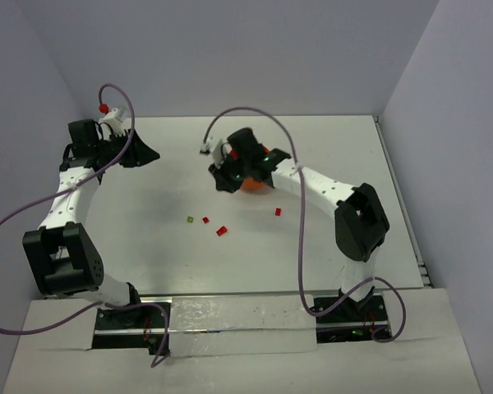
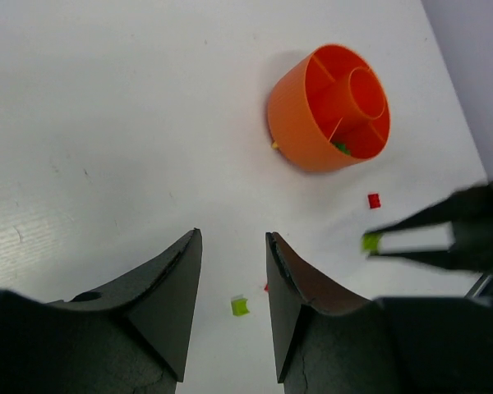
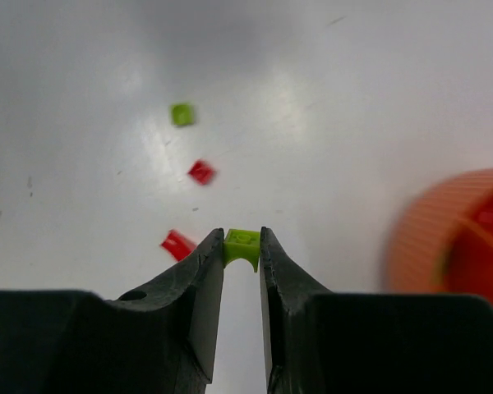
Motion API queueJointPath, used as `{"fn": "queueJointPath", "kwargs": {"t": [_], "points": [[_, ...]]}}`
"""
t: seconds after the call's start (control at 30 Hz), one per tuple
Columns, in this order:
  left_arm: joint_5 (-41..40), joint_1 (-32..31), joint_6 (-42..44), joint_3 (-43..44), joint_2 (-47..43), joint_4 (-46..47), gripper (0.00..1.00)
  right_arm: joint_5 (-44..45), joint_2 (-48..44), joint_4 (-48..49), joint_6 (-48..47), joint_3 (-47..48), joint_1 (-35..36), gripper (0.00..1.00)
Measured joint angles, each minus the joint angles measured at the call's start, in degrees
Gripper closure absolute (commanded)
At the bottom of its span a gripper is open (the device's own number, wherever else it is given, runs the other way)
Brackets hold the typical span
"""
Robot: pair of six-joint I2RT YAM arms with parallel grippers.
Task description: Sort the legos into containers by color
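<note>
Pinching a small green brick [image 3: 241,241], the right gripper [image 3: 242,254] had its two fingers closed on the brick's flat sides, right at their very tips. The brick looked hard, smooth and very light, so I think it would not bend or break. It could slip or twist out if the squeeze was weak, because only the ends of the fingers held it. The flat sides seemed the best place to hold it, not the bumpy top. It seemed to be up off the white table [image 3: 337,90], near the orange bowl [image 2: 292,123] but not in it. The bowl had walls inside around a round cup in the middle, and a green bit [image 2: 341,148] lay in one of its parts, so that part looked like the right home for this brick. The left gripper [image 2: 233,238] was well apart from the bowl, its fingers apart with nothing between them. A loose green brick [image 3: 181,114], a red brick [image 3: 201,171] and a second red brick [image 3: 177,243] lay on the table, apart from each other
</note>
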Motion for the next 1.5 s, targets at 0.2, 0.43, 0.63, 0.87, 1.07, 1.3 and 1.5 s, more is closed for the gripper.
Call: {"fn": "queueJointPath", "kwargs": {"t": [0.2, 0.43, 0.63, 0.87, 1.07, 1.3, 1.5], "points": [[-4.3, -6.8, 5.0, -4.0, 0.0, -1.1, 0.54, -2.0, -2.2, 0.7, 2.8, 8.7, -10.8, 0.84], [-8.8, -19.6, 10.3, -7.1, -0.2, -2.1, 0.53, -3.1, 0.7, 1.0, 7.2, 13.5, -18.8, 0.84], [-11.4, -25.2, 12.1, -7.3, 0.3, -2.8, 0.51, -4.0, 7.2, 1.2, 9.9, 17.0, -22.5, 0.83], [-15.7, -33.1, 14.7, -7.3, 3.7, -4.6, 0.5, -4.0, 11.8, 1.1, 11.5, 17.1, -23.6, 0.83], [-18.9, -37.2, 15.9, -7.3, 5.8, -5.7, 0.49, -4.0, 13.1, 1.3, 12.0, 17.3, -23.8, 0.8], [-21.5, -39.3, 16.6, -7.3, 6.4, -5.7, 0.47, -3.8, 14.9, 1.7, 12.3, 18.4, -23.8, 0.75], [-23.3, -41.7, 18.2, -7.4, 7.1, -6.6, 0.46, -3.4, 16.6, 1.6, 12.4, 18.4, -23.8, 0.62]]}}
